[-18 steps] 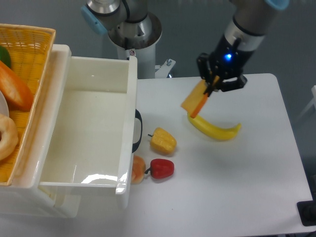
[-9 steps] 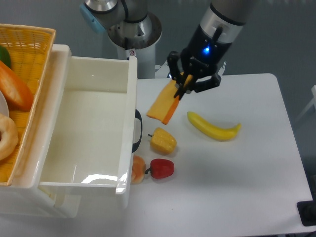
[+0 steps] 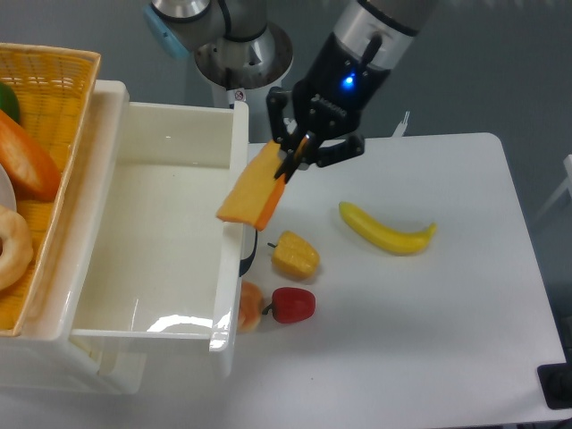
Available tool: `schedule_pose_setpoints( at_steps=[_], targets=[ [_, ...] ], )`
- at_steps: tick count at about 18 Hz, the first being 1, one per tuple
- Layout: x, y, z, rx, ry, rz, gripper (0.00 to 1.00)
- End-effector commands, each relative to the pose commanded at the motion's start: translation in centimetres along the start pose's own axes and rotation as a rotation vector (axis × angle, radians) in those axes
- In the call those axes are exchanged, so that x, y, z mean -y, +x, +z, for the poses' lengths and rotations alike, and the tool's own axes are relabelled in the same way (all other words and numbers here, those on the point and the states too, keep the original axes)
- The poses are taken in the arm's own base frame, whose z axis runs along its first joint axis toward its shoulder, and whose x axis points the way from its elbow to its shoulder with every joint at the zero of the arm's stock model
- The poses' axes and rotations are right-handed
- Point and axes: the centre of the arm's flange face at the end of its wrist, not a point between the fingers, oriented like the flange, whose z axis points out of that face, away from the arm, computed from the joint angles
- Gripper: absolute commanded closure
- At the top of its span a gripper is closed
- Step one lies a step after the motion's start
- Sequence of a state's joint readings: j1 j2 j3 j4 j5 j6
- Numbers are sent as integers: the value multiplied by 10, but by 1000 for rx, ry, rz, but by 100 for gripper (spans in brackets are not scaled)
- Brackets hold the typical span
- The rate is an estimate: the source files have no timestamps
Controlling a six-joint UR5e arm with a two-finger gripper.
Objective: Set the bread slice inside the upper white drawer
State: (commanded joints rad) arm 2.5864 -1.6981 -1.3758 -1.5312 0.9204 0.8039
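Black gripper [image 3: 295,154], blue light.

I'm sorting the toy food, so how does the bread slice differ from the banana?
The bread slice is flat and squarish; the banana is long and curved. The slice hangs tilted in the hand at the drawer edge; the banana lies on the table. Both are yellowish.

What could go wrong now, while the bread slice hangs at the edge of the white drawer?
The end effector pinches only the top corner of the bread slice, so it may swing or slip. The slice hangs tilted over the front wall of the upper white drawer; released now, it might catch that wall and fall beside the yellow pepper.
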Motion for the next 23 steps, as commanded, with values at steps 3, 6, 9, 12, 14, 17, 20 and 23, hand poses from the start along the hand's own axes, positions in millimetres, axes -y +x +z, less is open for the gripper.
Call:
schedule_pose_setpoints(
  at_steps=[3, 6, 9, 12, 14, 17, 20, 23],
  targets=[
    [5, 11, 26, -11, -10, 35, 85],
    [6, 26, 45, -31, -23, 66, 42],
    [7, 35, 58, -40, -30, 90, 0],
    [10, 40, 63, -32, -17, 115, 0],
    [10, 38, 65, -32, -17, 118, 0],
    [10, 37, 63, -12, -22, 133, 0],
    [0, 21, 64, 119, -124, 214, 0],
    [-18, 4, 72, 211, -267, 282, 0]
  ],
)
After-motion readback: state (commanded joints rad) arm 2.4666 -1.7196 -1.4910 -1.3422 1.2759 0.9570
